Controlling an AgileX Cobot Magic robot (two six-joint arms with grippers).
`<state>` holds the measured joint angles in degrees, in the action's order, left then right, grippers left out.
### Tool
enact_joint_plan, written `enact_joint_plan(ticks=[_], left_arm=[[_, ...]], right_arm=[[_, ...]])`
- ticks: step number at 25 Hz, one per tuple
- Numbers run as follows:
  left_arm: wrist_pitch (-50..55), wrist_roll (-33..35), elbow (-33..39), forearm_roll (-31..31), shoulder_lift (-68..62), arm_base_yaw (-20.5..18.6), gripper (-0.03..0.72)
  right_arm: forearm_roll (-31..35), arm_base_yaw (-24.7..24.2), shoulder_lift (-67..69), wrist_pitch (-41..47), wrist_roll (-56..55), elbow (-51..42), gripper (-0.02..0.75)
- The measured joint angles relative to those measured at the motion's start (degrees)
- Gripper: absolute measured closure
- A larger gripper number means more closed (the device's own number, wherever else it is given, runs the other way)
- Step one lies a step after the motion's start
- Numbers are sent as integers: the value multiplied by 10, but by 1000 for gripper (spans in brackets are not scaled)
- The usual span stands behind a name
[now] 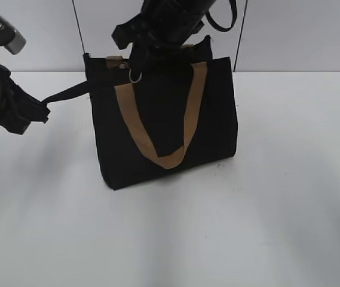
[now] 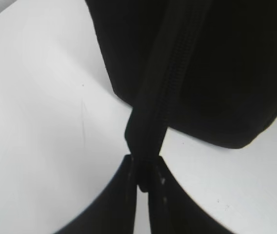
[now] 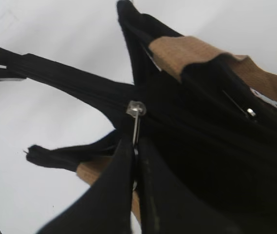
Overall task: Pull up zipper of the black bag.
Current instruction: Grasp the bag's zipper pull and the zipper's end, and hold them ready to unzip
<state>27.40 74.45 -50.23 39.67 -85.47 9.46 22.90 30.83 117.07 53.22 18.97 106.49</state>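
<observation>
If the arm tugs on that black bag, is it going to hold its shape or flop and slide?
The black bag probably flops somewhat: it is fabric, and its tan handle hangs limp. It may slide or tip, standing unweighted on the smooth table, though the left gripper pinching its zipper tail should steady it.

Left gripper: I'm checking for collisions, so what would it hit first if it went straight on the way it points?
The left gripper, shut on the zipper tail, points slantwise down at the table short of the black bag; the table top would likely come first.

Bright, even light washes the white table (image 1: 277, 227); the black bag (image 1: 164, 125) loses detail, and wrist views blur.
</observation>
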Motion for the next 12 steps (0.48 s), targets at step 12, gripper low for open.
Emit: enact_joint_plan(ticks=[12], left_arm=[[6, -5, 0, -4, 0, -7, 659]], right_arm=[[-32, -78, -1, 32, 0, 0, 738]])
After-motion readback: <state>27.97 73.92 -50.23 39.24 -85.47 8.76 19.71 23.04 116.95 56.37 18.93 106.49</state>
